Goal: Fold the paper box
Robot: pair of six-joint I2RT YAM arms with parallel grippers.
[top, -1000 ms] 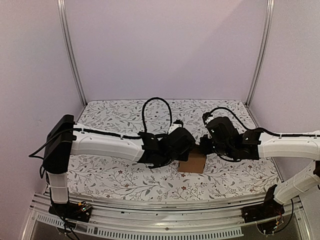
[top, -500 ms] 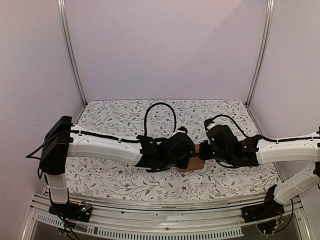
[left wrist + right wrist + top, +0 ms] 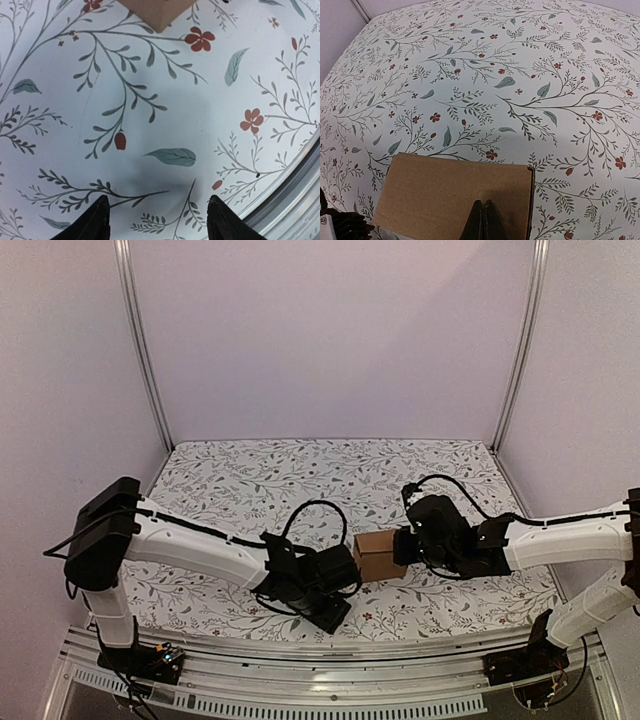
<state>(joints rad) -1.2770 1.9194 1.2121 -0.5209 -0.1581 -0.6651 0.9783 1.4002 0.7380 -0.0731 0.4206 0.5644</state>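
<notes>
the paper box (image 3: 377,555) stands folded into shape on the table (image 3: 250,480). right gripper (image 3: 484,205): clenched, tips resting on the box top. left gripper (image 3: 160,220): released, empty, near the box. folding appears nearly done; the next move likely calls for seating any loose flap.

The setting is a robotics laboratory test cell. Plain pale panels (image 3: 330,340) enclose the floral-covered surface (image 3: 250,475) on three sides, joined by aluminium posts (image 3: 140,340). A slotted aluminium rail (image 3: 300,685) along the surface's near edge carries two arm bases (image 3: 140,658) with exposed wiring (image 3: 545,685).
</notes>
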